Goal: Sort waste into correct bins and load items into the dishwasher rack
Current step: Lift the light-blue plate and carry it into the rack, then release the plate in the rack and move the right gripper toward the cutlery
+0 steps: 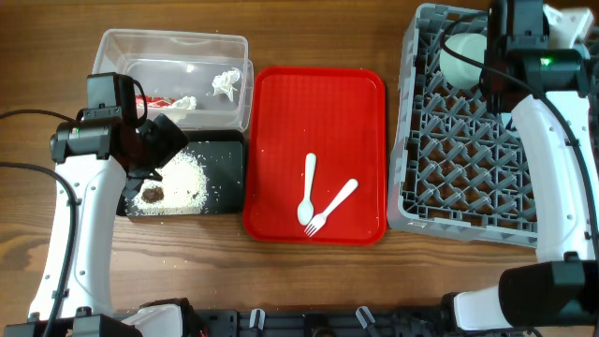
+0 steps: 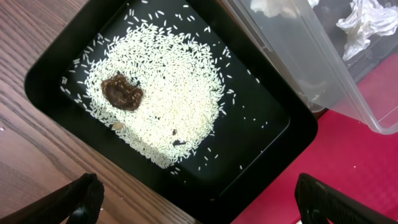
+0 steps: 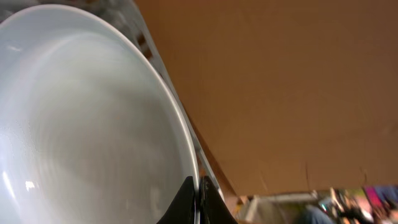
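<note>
Robotics lab bench; white left arm (image 1: 80,201) and right arm (image 1: 552,159) at a wooden table (image 1: 309,281); dish rack (image 1: 468,159) and red tray (image 1: 318,122) staged.

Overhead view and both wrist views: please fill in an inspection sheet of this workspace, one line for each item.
Surface: wooden table, bare wood around the containers.
Job's things: clear rectangular plastic tub holds crumpled white tissue and red-and-white wrapper; black rectangular plastic tray holds loose white rice and brown scrap; white plastic spoon and white plastic fork lie on flat red serving tray; pale round bowl at a far corner of grey plastic pegged rack.
Clutter: nothing seen.
Grippers: left gripper open above the black tray; right gripper shut on another white dish's rim.
Cables: black cable beside the left arm.
Surroundings: blurred, cannot tell.
</note>
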Motion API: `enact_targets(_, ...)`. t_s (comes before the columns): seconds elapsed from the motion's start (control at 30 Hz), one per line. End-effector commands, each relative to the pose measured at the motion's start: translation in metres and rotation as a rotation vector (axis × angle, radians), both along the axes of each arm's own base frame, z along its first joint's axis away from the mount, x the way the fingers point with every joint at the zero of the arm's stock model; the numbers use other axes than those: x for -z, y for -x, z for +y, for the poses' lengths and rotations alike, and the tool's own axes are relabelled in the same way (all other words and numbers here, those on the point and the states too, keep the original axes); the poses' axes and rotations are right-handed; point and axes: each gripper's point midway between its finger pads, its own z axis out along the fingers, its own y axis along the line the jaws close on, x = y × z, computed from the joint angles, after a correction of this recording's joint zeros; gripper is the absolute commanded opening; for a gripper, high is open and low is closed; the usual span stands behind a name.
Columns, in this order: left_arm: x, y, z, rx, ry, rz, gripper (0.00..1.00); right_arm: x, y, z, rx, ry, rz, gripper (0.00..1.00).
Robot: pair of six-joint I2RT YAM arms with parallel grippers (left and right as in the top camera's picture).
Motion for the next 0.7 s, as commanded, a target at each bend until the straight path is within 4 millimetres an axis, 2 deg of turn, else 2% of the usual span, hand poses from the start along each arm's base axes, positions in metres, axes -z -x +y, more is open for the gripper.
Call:
enact_targets(0.0,-0.001,-0.001,0.001,-0.01,0.002,-0.005,1.0,0.014,0.012,-0.009,0.085,0.066,-0.027,0.04)
enact_targets(0.17,-0.001,0.0,0.001,-0.01,0.003,-0.004,1.0,0.044,0.015,-0.01,0.087,0.091,0.014,0.04)
enact_targets(0.37,-0.001,0.0,0.001,-0.01,0.003,-0.003,1.0,0.08,0.01,-0.003,0.053,-0.003,0.02,0.04)
enact_targets(0.5,-0.001,0.0,0.001,-0.01,0.003,-0.003,1.0,0.092,-0.002,0.009,0.0,-0.095,-0.001,0.04)
enact_targets(0.67,0.0,0.001,0.001,-0.01,0.003,0.001,1.0,0.108,-0.023,0.037,-0.144,-0.214,0.031,0.04)
